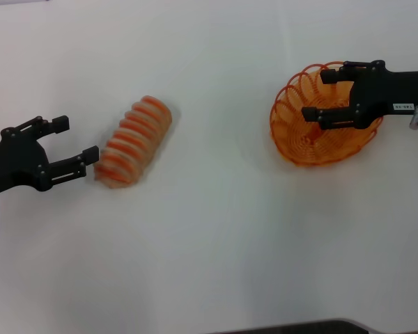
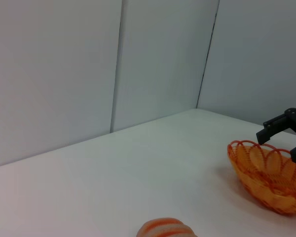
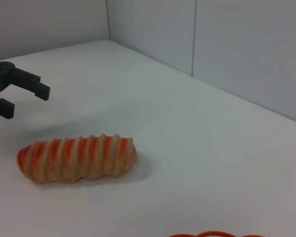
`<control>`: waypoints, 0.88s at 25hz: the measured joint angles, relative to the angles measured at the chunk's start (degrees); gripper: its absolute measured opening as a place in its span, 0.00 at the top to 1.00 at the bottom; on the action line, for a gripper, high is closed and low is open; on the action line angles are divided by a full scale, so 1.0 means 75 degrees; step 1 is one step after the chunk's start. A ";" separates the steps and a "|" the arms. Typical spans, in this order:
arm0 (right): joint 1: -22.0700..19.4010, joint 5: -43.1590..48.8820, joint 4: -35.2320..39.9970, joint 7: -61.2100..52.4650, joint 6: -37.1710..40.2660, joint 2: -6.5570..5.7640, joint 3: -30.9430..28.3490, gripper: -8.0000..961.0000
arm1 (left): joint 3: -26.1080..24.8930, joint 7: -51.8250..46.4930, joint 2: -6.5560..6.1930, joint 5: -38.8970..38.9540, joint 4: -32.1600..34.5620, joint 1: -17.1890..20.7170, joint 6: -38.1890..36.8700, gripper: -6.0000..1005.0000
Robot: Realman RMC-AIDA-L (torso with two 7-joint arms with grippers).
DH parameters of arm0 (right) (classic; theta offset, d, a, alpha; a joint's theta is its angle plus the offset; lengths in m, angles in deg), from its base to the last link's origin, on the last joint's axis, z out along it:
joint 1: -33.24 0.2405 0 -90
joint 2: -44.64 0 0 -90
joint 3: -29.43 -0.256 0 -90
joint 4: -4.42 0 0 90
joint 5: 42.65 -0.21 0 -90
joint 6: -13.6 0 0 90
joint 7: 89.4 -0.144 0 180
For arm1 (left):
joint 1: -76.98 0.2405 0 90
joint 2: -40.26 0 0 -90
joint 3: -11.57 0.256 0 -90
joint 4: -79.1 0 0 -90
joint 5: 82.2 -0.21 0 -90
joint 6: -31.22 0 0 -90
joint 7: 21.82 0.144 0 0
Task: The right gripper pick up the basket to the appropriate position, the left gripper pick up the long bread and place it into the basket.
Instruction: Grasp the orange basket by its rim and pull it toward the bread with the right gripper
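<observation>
From my remote seat: white surface (image 1: 216, 250), grey panelled walls behind it in both wrist views.

Right claw (image 1: 319, 94), black two-finger type on a black arm, sits over the oval orange wire basket (image 1: 303, 149) with the looped rim, toward the surface's far right. Fingers spread: one lies along the basket's far rim, the other reaches across its interior. I cannot tell whether either finger touches the wire. The basket sits upright, its open side facing up. In the left wrist view the same claw (image 2: 281, 139) shows over the basket's (image 2: 266, 177) rim, again parted.

Left claw (image 1: 75, 142), black two-finger type, is near the surface's left edge, fingers spread wide, holding nothing. The lower fingertip is just beside the near end of the long bread (image 1: 134, 142), an oblong tan loaf with orange-red stripes; contact unclear. The upper finger stands apart from it.

The loaf lies flat on the surface, left of centre, angled from near-left to far-right, well apart from the basket. Right wrist view confirms: loaf (image 3: 78, 158) resting on the surface, left claw (image 3: 20, 99) open just off one end.
</observation>
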 joint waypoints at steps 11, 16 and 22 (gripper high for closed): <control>-0.0018 0.0000 0.0001 -0.0016 0.0039 0.0000 -0.0016 0.10 | -0.0001 -0.0001 0.0003 0.0000 -0.0004 -0.0013 0.0017 0.16; 0.0014 0.0001 0.0028 -0.0306 0.0126 -0.0010 -0.0061 0.10 | 0.0000 -0.0001 -0.0004 0.0000 -0.0018 -0.0029 0.0021 0.16; 0.0238 -0.0019 0.0060 -0.1247 0.0738 -0.0235 -0.0242 0.10 | 0.0007 -0.0001 -0.0002 0.0000 -0.0034 -0.0059 0.0055 0.16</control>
